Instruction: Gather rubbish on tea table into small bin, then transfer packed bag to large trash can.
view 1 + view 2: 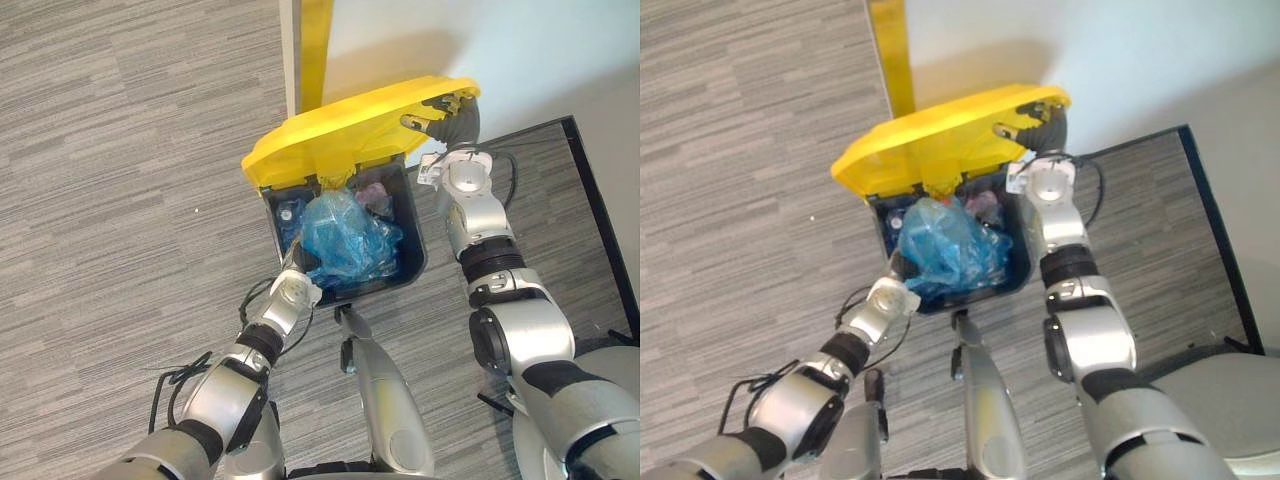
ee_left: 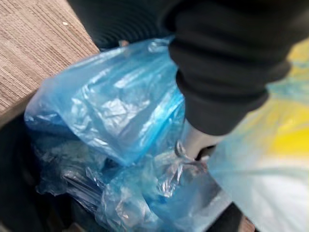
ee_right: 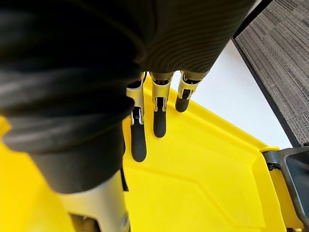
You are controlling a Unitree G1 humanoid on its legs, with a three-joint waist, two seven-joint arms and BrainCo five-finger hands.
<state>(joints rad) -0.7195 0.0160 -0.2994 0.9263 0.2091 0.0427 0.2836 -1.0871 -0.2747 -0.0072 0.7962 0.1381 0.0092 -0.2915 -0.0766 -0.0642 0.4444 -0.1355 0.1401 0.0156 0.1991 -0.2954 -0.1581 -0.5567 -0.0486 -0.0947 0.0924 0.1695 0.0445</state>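
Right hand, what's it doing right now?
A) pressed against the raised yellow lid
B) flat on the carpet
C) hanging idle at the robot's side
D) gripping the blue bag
A: the right hand has straight fingers flat against the yellow lid, which is tilted up over the dark trash can. The left hand is the one down at the blue bag.

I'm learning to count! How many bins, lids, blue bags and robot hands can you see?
Bins: 1, the trash can
Lids: 1, the yellow lid
Blue bags: 1, the blue bag
Robot hands: 2, the left hand and the right hand
Total: 5
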